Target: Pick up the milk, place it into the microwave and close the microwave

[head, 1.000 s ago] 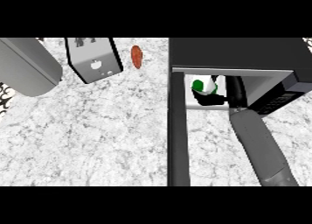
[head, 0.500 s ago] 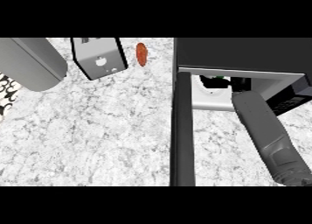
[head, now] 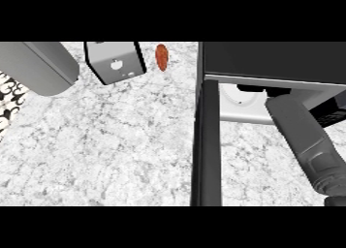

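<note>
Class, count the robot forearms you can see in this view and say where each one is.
1. One grey forearm rises from the lower right into the open microwave; its hand is hidden inside. The other forearm is not in view.

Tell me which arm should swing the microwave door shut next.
Left, probably: the left forearm is out of view; the right forearm reaches into the microwave, blocking closure.

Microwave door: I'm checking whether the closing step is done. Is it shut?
No. The microwave door stands open, edge-on to the view, and the right forearm reaches into the microwave.
</note>
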